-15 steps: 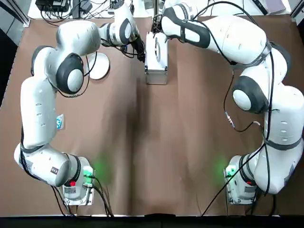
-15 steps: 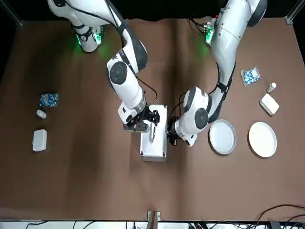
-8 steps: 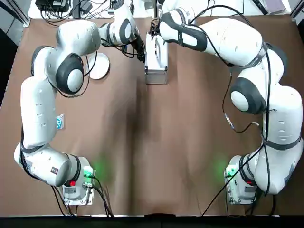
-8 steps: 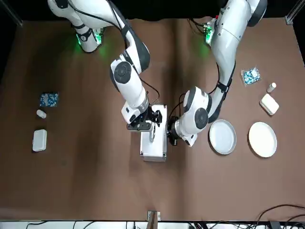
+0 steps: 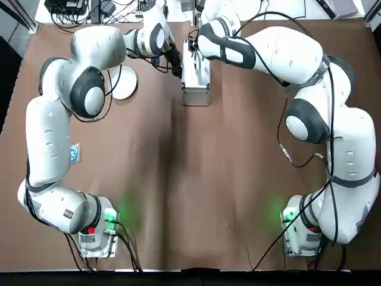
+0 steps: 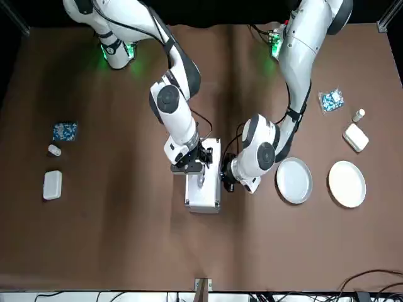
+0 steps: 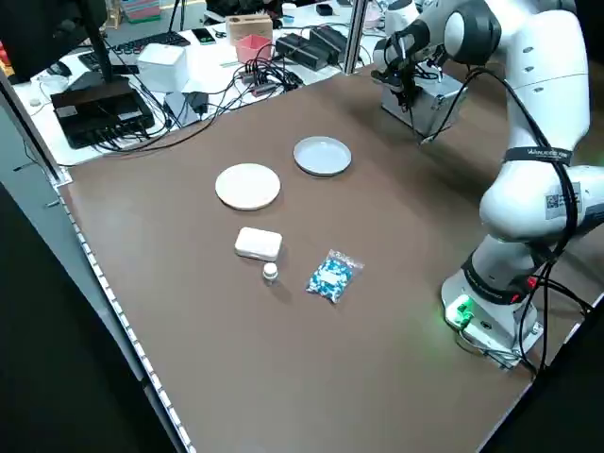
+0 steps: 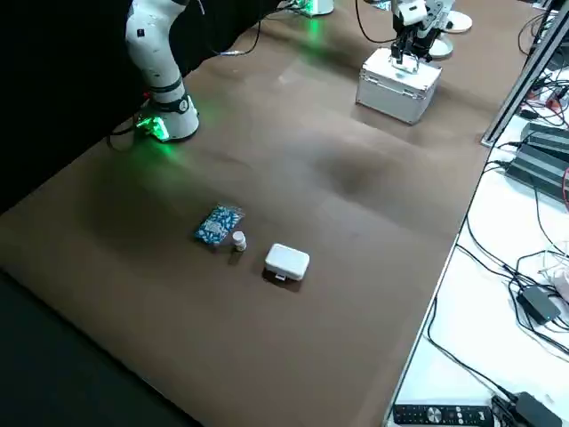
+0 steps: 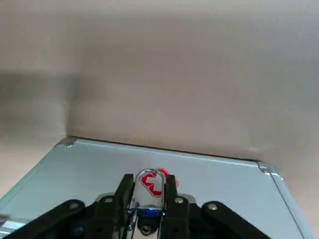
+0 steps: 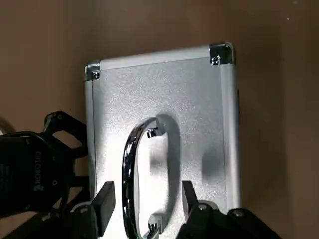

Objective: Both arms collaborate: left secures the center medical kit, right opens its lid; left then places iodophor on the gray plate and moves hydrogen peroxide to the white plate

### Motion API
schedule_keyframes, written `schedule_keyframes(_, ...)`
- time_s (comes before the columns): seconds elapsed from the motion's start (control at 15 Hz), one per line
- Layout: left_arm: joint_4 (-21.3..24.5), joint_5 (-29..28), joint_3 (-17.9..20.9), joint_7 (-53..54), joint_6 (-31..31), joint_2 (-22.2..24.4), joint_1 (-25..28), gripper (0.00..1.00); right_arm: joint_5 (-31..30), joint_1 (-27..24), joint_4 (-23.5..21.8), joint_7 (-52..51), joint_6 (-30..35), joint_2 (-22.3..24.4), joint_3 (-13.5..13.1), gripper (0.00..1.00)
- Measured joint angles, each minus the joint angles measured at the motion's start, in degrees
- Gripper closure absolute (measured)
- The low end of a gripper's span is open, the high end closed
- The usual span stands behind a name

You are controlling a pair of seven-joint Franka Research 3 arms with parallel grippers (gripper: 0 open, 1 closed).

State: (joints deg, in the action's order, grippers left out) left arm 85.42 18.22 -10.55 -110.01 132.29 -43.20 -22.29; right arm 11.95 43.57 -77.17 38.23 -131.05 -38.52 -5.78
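Silver aluminium medical kit with chrome handle, lid shut, at table centre. Left gripper pressed to its side, fingers apparently pinching a latch. Right gripper spread wide over the handle. Two round plates beside: gray plate, white plate.

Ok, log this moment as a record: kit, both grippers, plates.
medical kit: lid closed, centre of table
left gripper: at kit's side, shut on latch
right gripper: open, fingers straddling lid handle
gray plate: beside kit, nothing on it
white plate: beyond gray plate, nothing on it
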Motion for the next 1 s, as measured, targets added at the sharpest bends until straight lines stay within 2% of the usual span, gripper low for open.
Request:
schedule_keyframes(0.07, 0.0, 0.0, 0.0, 0.0, 0.0, 0.0, 0.0, 0.69, -0.4, 0.1, 0.0, 0.0, 0.0, 0.0, 0.0, 0.41)
schedule_keyframes(0.27, 0.0, 0.0, 0.0, 0.0, 0.0, 0.0, 0.0, 0.69, -1.3, 0.7, 0.1, 0.3, 0.0, 0.0, 0.0, 0.71)
schedule_keyframes(0.47, 0.0, 0.0, 0.0, 0.0, 0.0, 0.0, 0.0, 0.69, -1.9, 0.7, 0.1, 0.5, -0.1, 0.0, -0.1, 0.78)
schedule_keyframes(0.73, 0.0, 0.0, 0.0, 0.0, 0.0, 0.0, 0.0, 0.69, -3.0, 0.7, 0.1, 0.6, -0.1, 0.0, -0.6, 0.81)
schedule_keyframes(0.8, 0.0, 0.0, 0.0, 0.0, 0.0, 0.0, 0.0, 0.69, -3.0, 0.7, 0.1, 1.0, -0.1, 0.0, -0.6, 0.88)
schedule_keyframes(1.0, -0.1, 0.0, 0.0, 0.0, -0.1, 0.0, 0.0, 0.69, -3.0, 0.7, 0.2, 1.6, -0.1, 0.0, -0.6, 0.88)
